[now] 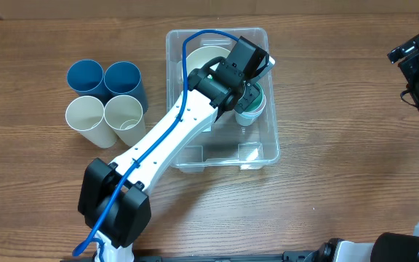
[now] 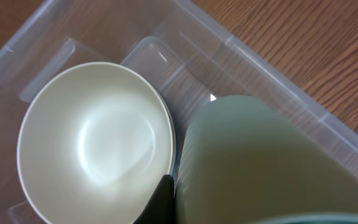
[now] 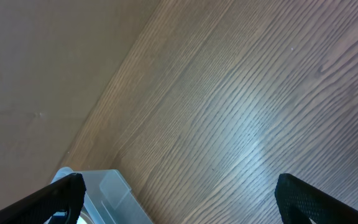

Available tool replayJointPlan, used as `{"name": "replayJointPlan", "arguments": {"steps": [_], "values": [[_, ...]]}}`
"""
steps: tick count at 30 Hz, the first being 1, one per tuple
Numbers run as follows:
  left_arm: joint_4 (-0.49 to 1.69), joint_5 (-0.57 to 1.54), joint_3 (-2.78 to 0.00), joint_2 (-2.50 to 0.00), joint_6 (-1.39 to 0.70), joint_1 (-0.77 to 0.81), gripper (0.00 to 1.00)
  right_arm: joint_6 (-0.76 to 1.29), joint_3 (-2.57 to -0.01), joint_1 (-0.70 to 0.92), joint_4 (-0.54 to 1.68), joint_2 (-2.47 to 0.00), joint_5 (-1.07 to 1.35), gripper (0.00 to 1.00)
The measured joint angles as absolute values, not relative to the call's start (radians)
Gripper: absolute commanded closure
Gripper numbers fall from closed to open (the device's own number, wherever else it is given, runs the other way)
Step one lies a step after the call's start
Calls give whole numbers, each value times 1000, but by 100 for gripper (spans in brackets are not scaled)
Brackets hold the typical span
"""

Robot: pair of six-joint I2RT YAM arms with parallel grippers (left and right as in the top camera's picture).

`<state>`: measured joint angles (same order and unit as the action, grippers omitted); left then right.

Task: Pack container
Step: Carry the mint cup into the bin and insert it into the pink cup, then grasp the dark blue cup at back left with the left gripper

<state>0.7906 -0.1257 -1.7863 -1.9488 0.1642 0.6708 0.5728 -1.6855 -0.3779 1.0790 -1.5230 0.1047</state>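
1. Counter (image 1: 340,182): brown wood-grain surface, matte, carrying all items.

2. Container (image 1: 264,142): large rectangular bin of clear plastic with rounded corners and a raised rim. It stands at the counter's centre, its long side running from the far edge toward the near edge. One corner shows in the right wrist view.

3. Bowl (image 2: 95,140): round, cream, smooth and glossy inside. It sits in the far end of the container, close to the far wall. A thin dark-bluish edge shows beneath its rim; what it belongs to cannot be told.

4. Pale green cup (image 2: 260,162): smooth-walled cylinder with a matte sheen. It is inside the container, just beside the bowl, against the right wall.

5. Left gripper (image 1: 249,98): black, on a white arm with a blue cable, lowered into the container. It is clamped narrow on the pale green cup, one dark finger (image 2: 163,199) lying against the cup's wall.

6. Right gripper (image 3: 179,186): black fingers spread wide, holding nothing, above bare wood near the counter's right edge.

7. Blue cups (image 1: 124,80): two upright, side by side, left of the container.

8. Cream cups (image 1: 86,116): two upright, touching the blue pair on the near side.
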Motion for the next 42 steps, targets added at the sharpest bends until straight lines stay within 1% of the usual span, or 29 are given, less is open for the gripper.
{"name": "replayJointPlan", "arguments": {"steps": [1,3,4,6,7,8,10,14,18,19,20,22,24,25,27,28,29,32,34,36,42], "values": [[791,-125,-1786,-1957,163,670,75,573,-1686,-378,1079,-1523,105,0],[791,-126,-1786,-1970,156,670,52,573,-1686,-378,1079,-1523,105,0],[790,-129,-1786,-1975,163,670,46,573,-1686,-378,1079,-1523,105,0],[793,-142,-1787,-1978,157,670,39,573,-1686,-378,1079,-1523,105,0],[805,-151,-1790,-1978,149,670,14,573,-1686,-378,1079,-1523,105,0],[836,-159,-1805,-1979,145,670,0,573,-1686,-378,1079,-1523,105,0],[897,-170,-1858,-1981,131,669,0,572,-1686,-378,1078,-1523,105,0],[1118,-178,-2093,-1982,123,654,0,573,-1686,-378,1079,-1523,105,0],[1328,-192,-2344,-1956,125,576,0,573,-1686,-378,1079,-1523,105,0],[1382,-191,-2389,-1954,108,542,0,573,-1686,-378,1079,-1523,105,0],[1473,-196,-2449,-1951,67,469,0,573,-1686,-378,1079,-1523,105,0],[1548,-197,-2487,-1947,7,363,0,573,-1686,-378,1079,-1523,105,0],[1629,-203,-2496,-1943,-65,212,0,573,-1686,-378,1079,-1523,105,0],[1661,-204,-2494,-1943,-112,111,0,573,-1686,-378,1079,-1523,105,0],[1674,-189,-2475,-1943,-166,-30,5,573,-1686,-378,1079,-1523,105,0],[1669,-162,-2455,-1943,-193,-119,9,573,-1686,-378,1079,-1523,105,0],[1656,-130,-2427,-1943,-213,-199,9,573,-1686,-378,1079,-1523,105,0],[1596,-24,-2339,-1950,-242,-371,8,573,-1686,-378,1079,-1523,105,0],[1534,41,-2277,-1952,-237,-426,8,574,-1686,-378,1079,-1523,105,0],[1478,103,-2203,-1956,-228,-448,8,573,-1686,-378,1079,-1523,105,0],[1342,169,-2030,-1966,-194,-422,8,573,-1686,-378,1078,-1523,105,0]]}}
